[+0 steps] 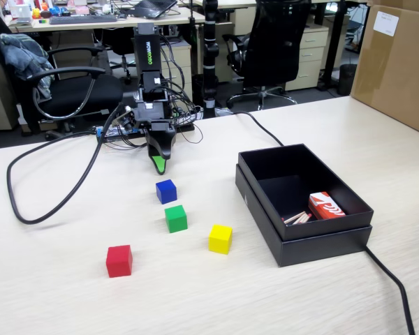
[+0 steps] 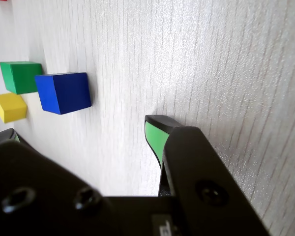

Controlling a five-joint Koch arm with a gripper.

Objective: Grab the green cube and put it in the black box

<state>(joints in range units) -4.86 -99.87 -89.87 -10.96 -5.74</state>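
The green cube (image 1: pixel 175 218) rests on the pale table, just in front of the blue cube (image 1: pixel 166 191). In the wrist view the green cube (image 2: pixel 20 76) shows at the far left, partly behind the blue cube (image 2: pixel 64 92). My gripper (image 1: pixel 157 165) points down at the table behind the blue cube, a short way from the green one. In the wrist view the gripper (image 2: pixel 83 129) is open, its green-lined fingers (image 2: pixel 155 135) far apart with bare table between them. The black box (image 1: pixel 321 248) stands to the right, open on top.
A yellow cube (image 1: pixel 220 239) and a red cube (image 1: pixel 119 260) lie near the green one. A red-and-white carton (image 1: pixel 326 206) lies in the box. A brown cardboard box (image 1: pixel 394 63) stands at the right rear. Black cables (image 1: pixel 49 202) loop on the left.
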